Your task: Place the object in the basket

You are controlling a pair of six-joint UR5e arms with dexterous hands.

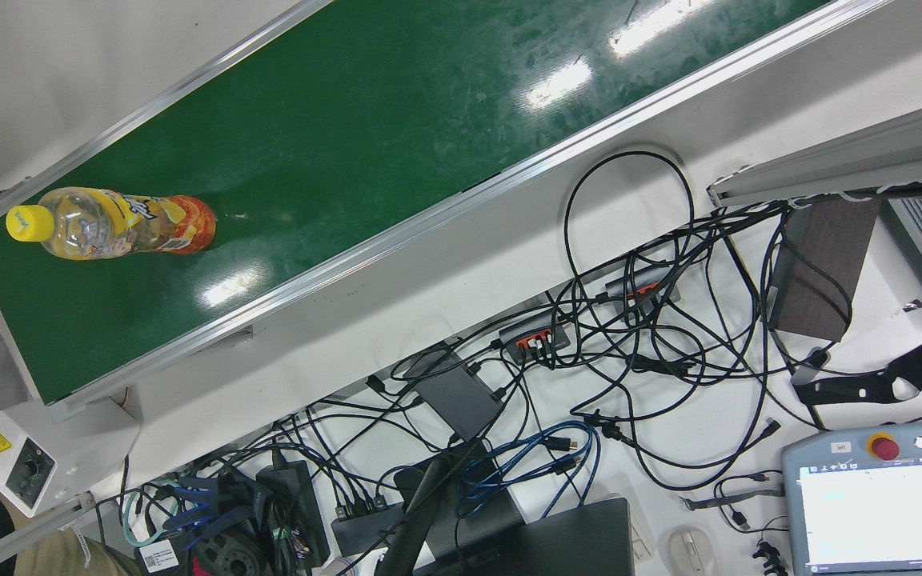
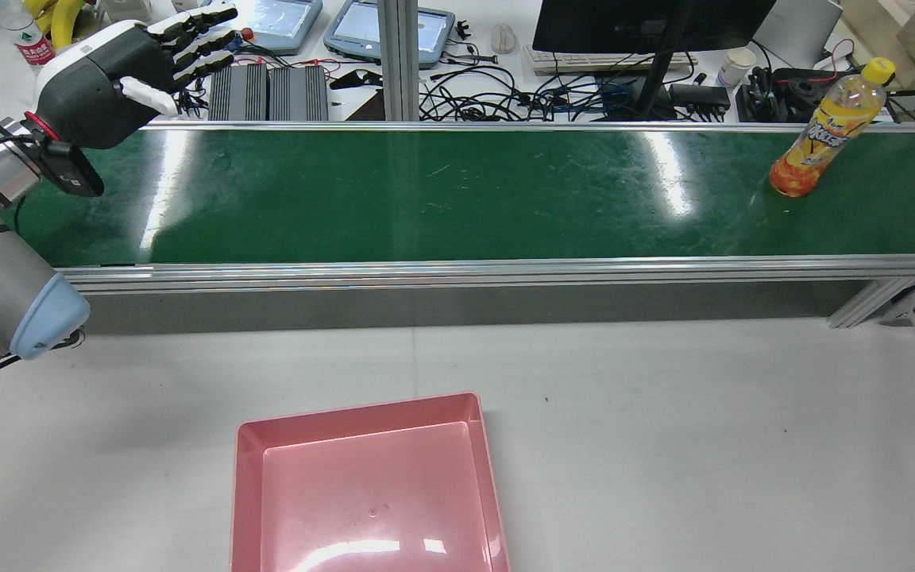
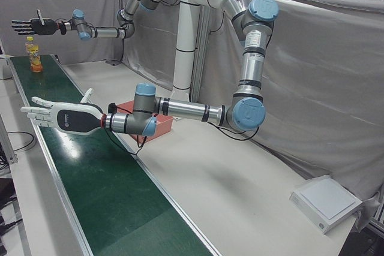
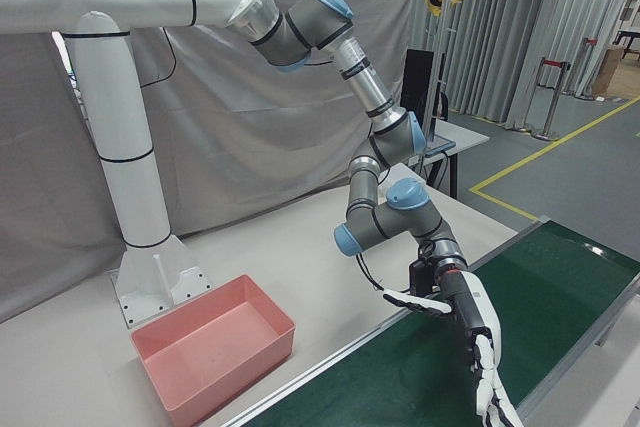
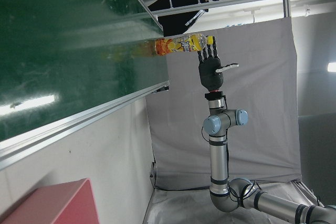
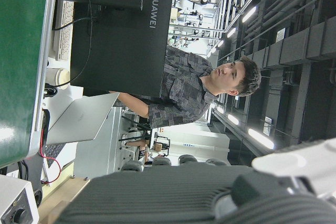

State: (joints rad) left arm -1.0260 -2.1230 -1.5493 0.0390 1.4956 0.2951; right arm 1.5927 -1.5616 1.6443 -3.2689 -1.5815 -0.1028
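My left hand (image 2: 120,67) and right hand (image 3: 37,26) hover spread over the green belt (image 2: 457,195); grey curtains (image 3: 312,70) surround us.

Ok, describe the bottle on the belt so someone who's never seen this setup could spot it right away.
Find the long green belt running across the station, beyond the pink basket. Follow it to its right end in the rear view: the bottle stands upright there, alone on the belt. It is clear plastic with a yellow cap and an orange-and-yellow label.
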